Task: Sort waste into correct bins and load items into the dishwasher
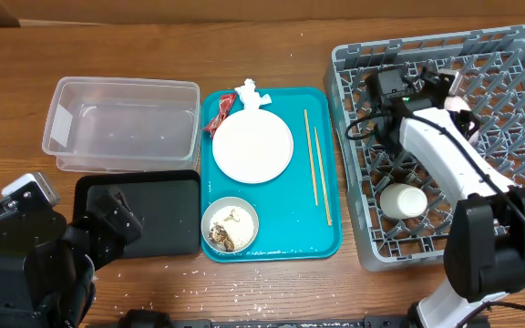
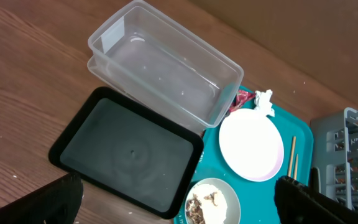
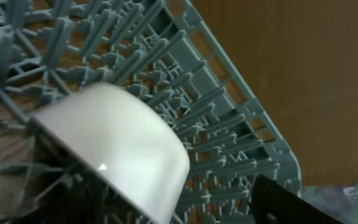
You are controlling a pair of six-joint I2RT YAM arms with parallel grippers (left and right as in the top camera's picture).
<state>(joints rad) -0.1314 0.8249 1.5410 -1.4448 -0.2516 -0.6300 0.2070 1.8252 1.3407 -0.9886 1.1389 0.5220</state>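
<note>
Now, right arm (image 1: 445,150) bent over dish rack (image 1: 509,91), left arm (image 1: 35,260) folded.

Three views: one high, one mid, one close.
Your overhead looks straight down on the whole table (image 1: 272,282). Your left wrist view looks down at a slant from well above, sharing the tub (image 2: 166,68), black tray (image 2: 129,155) and plate (image 2: 252,146) with it. Your right wrist view sits close against the rack (image 3: 216,124) and a bowl (image 3: 117,143).

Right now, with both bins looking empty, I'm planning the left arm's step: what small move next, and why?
Probably reach the left gripper toward the crumpled tissue at the far edge of the teal tray: its fingers are spread with nothing between them, and the clear tub and black tray hold nothing yet.
</note>
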